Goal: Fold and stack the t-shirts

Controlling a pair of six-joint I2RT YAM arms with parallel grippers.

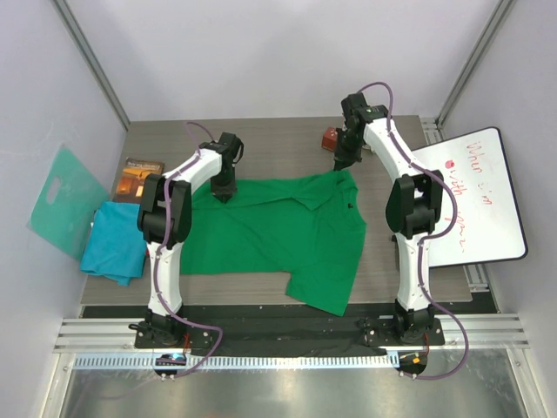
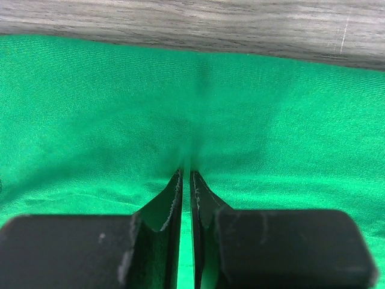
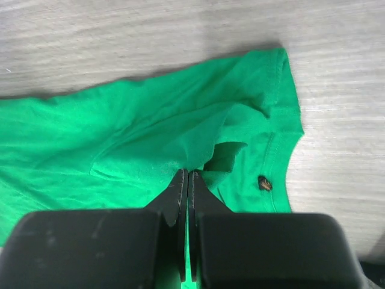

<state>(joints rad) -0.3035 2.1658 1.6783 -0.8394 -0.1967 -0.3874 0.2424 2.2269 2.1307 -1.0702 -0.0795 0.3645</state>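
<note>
The bright green t-shirt (image 1: 278,235) lies spread on the table's middle, one sleeve hanging toward the front edge. My left gripper (image 1: 224,193) is shut and empty at its far left edge; the left wrist view shows green cloth (image 2: 192,108) lying flat under the tips (image 2: 186,174). My right gripper (image 1: 341,165) is shut on the cloth at the far right corner near the collar (image 3: 274,162), with a fold pulled into the tips (image 3: 187,173). The teal-blue t-shirt (image 1: 116,242) lies folded at the table's left edge.
A stiff teal board with a handle hole (image 1: 63,198) leans at the far left. A brown book (image 1: 139,178) lies behind the teal shirt. A red object (image 1: 330,139) sits behind my right gripper. A whiteboard (image 1: 474,196) lies at the right.
</note>
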